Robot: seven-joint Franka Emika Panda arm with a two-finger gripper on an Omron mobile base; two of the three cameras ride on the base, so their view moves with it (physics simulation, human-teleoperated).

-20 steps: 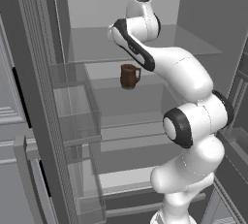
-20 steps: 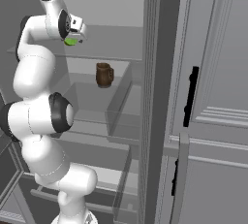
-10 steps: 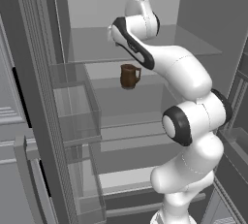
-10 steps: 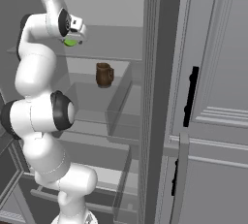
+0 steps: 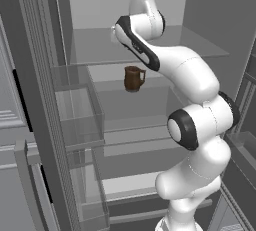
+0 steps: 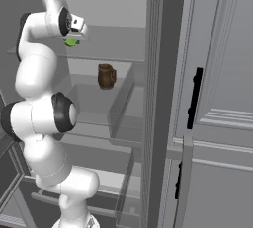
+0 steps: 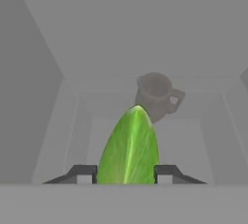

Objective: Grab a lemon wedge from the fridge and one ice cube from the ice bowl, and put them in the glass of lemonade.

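Closed since 1 second ago, gripper pinches lemon wedge, tip pointing away.

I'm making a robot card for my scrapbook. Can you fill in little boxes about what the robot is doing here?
place: inside the open fridge
gripper: closed on the lemon wedge, one finger on each side
lemon wedge spot: top glass shelf
other thing: brown mug on the shelf below
job so far: wedge not yet out of the fridge
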